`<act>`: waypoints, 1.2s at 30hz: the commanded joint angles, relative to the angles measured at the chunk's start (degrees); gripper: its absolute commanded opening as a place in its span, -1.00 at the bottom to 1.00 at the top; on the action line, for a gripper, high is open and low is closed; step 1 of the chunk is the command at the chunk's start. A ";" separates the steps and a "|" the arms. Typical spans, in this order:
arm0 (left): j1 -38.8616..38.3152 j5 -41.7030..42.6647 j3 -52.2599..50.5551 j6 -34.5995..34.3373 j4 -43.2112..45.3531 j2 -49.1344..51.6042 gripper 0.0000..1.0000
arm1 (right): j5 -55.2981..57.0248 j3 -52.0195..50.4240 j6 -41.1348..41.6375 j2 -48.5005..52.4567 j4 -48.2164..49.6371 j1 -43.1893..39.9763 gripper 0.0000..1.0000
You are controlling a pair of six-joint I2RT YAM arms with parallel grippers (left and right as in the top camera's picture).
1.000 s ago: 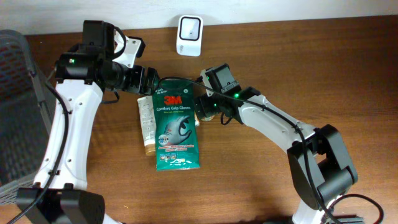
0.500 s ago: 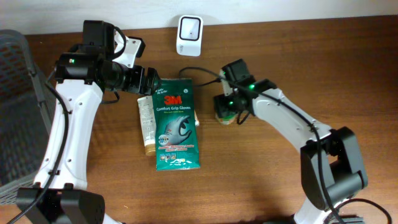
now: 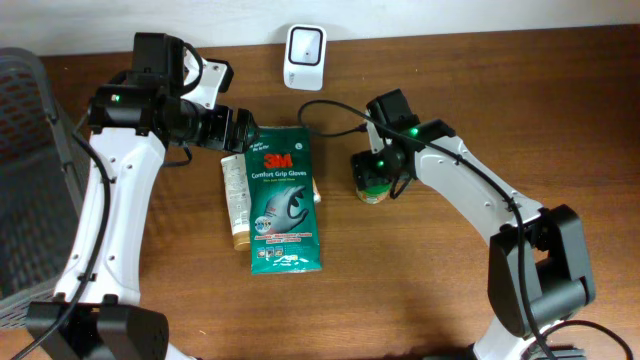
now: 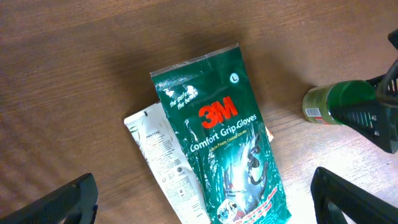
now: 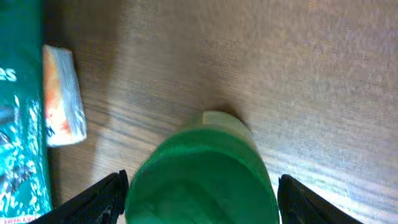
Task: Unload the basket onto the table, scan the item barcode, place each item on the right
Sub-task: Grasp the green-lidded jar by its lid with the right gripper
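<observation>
Green bottle [image 5: 202, 165] between fingers [image 5: 102, 198] of right tool [image 5: 200, 198]

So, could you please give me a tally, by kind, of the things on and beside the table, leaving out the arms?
glove pack: 1
white tube: 1
orange-and-white packet: 1
green bottle: 1
scanner: 1
basket: 1
Total: 6

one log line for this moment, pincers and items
left pincer: open, near glove pack | right pincer: astride green bottle, grip unclear | white scanner: apart from both
</observation>
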 commanded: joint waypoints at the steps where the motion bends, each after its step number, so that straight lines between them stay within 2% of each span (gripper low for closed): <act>1: 0.15 0.63 0.98 0.68 0.09 0.02 0.99 | 1.07 1.05 0.50 0.94 -2.47 -0.59 0.47; 9: 0.15 0.63 0.98 0.68 0.09 0.02 0.99 | -3.48 1.03 0.44 1.03 -6.67 -5.81 0.47; 22: 0.15 0.63 0.98 0.68 0.09 0.02 0.98 | -3.04 -0.20 -1.70 1.77 -6.38 -5.79 0.45; 31: 0.15 0.63 0.98 0.68 0.09 0.02 0.99 | -3.26 2.49 -1.70 1.22 -6.05 -5.79 0.08; 36: 0.15 0.63 0.98 0.68 0.09 0.02 0.98 | -5.70 8.02 -1.77 -0.11 -9.73 -5.79 0.05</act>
